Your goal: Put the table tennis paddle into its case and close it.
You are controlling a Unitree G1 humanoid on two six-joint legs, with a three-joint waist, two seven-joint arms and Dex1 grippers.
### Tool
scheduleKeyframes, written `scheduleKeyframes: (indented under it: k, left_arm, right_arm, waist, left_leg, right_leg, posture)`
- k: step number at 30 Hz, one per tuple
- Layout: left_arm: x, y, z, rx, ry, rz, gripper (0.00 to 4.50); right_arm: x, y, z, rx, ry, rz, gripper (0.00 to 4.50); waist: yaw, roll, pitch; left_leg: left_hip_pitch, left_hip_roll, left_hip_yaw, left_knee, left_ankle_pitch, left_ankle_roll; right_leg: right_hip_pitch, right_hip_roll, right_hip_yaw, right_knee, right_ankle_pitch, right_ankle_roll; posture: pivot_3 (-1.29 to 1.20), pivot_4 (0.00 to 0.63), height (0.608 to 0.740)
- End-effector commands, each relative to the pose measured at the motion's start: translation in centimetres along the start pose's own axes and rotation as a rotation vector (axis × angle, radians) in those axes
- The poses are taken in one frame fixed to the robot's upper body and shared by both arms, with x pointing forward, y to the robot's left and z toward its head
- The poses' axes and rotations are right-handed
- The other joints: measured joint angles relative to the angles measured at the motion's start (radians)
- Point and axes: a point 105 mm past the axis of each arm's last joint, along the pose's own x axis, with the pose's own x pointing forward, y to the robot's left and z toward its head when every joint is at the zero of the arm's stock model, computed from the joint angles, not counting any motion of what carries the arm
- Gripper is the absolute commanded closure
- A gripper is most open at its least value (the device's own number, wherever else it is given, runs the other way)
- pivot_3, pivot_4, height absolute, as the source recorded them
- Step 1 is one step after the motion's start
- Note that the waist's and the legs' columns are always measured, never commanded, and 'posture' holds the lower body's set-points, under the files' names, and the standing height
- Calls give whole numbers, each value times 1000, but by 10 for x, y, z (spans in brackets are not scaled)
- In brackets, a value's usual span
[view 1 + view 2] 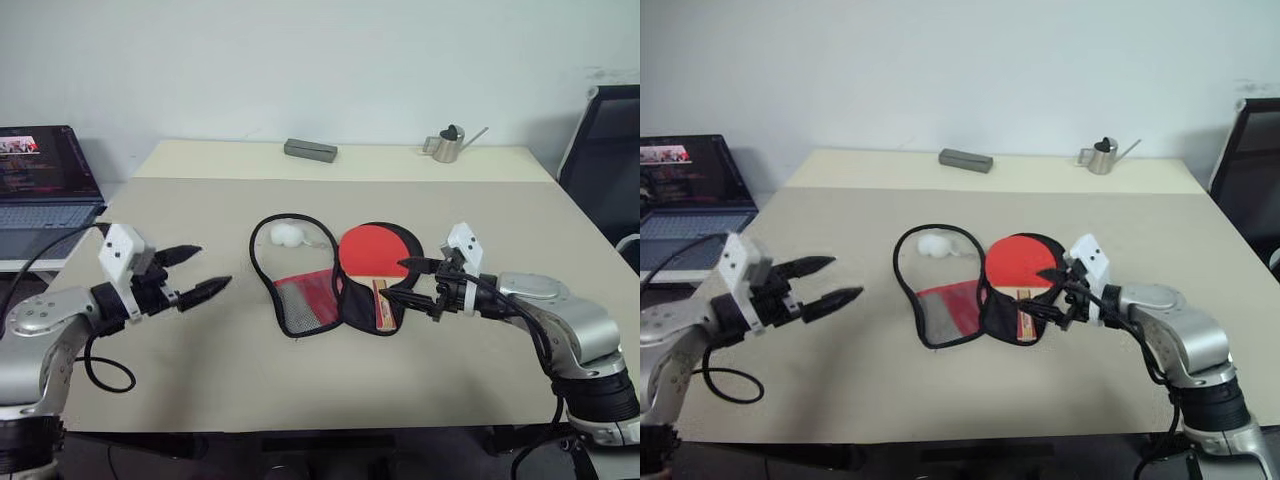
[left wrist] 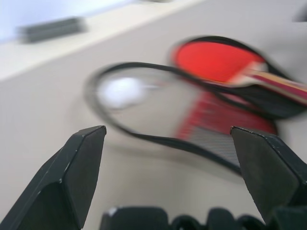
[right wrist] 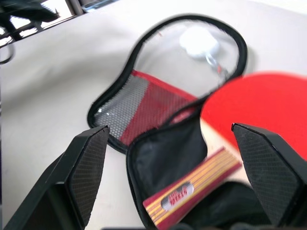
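I stood at a pale beige table (image 1: 200, 370) whose top ran back to a plain white wall (image 1: 320, 60). A seam crossed the tabletop toward the far side, and beyond it lay a grey rectangular block (image 1: 310, 150) and, further right, a small metal watering can (image 1: 452, 143) with a thin spout. Off the table's left edge an open laptop (image 1: 40, 185) glowed with its screen lit, and a dark chair (image 1: 605, 150) stood past the right edge.

In the middle of the table the case (image 1: 300, 275) lay opened flat. Its left flap showed the clear panel, the red lining and the mesh pocket, with the small white charm (image 1: 290, 236) resting inside the loop of zipper. The table tennis paddle (image 1: 375, 255) lay on the right half of the case, red face up, its striped handle pointing toward my near side.

My left gripper (image 1: 195, 270) hovered above bare table well left of the case, fingers spread apart and holding nothing. My right gripper (image 1: 405, 282) hung just at the paddle's handle, on the case's right side, its fingers (image 3: 86, 167) wide apart, clamped on nothing.
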Motion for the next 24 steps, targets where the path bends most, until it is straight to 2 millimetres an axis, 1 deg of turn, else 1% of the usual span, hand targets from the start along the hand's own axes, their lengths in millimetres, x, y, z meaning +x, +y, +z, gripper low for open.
scheduleKeyframes:
  k: [1,3,5,6,10,13,15,18,22,24]
  left_arm:
    - [9,11,-7,-13,24,54,0]
    - [16,7,-9,-44,27,28,0]
    - [22,5,-12,-61,34,8,0]
    - [25,5,-17,-56,56,7,0]
    - [38,16,-36,-48,134,41,0]
    - [49,20,-41,-50,153,38,529]
    - [57,22,-46,-40,175,32,1193]
    - [69,26,-52,-25,196,38,1193]
    - [87,22,-58,10,222,10,1193]
    - [94,21,-61,15,232,10,1193]
  right_arm:
    - [-4,9,34,-126,-66,54,27]
    - [-6,12,46,-160,-81,73,27]
    - [-8,14,52,-179,-87,88,27]
    - [-9,17,56,-191,-89,102,27]
    - [-19,33,66,-255,-82,210,27]
    - [-28,42,70,-299,-61,283,0]
    - [-33,42,71,-341,-41,305,0]
    - [-33,36,73,-399,-20,287,0]
    - [-31,30,72,-412,-16,252,0]
    - [-31,23,70,-415,-7,214,0]
  waist:
    - [0,0,0]
    - [-1,-1,0]
    - [-1,-3,-2]
    - [-1,-3,-2]
    - [1,-4,-2]
    - [1,-5,-3]
    - [1,-6,-4]
    - [1,-8,-5]
    - [1,-8,-5]
    - [1,-8,-5]
  left_leg:
    - [0,0,0,0,0,0]
    - [0,-1,1,0,0,0]
    - [-1,-1,0,0,0,0]
    - [-3,-1,0,0,0,0]
    - [-3,-1,0,0,0,0]
    - [-3,-1,0,1,0,0]
    - [-3,-1,0,1,0,0]
    - [-3,-1,0,1,0,0]
    - [-3,-1,0,1,0,0]
    - [-4,-1,1,1,0,0]
  right_leg:
    - [0,0,0,0,0,0]
    - [0,0,1,0,0,1]
    - [0,0,0,0,0,1]
    - [0,0,0,0,0,1]
    - [0,0,0,0,0,0]
    - [1,0,0,0,1,1]
    - [1,0,0,0,1,1]
    - [1,0,-1,0,1,1]
    - [1,0,0,0,1,2]
    - [1,0,0,0,1,2]
  posture:
    - [0,150,740]
    - [0,150,740]
    - [0,150,740]
    - [0,150,740]
    - [0,150,740]
    - [0,150,740]
    - [0,150,740]
    - [0,150,740]
    - [0,150,740]
    - [0,150,740]
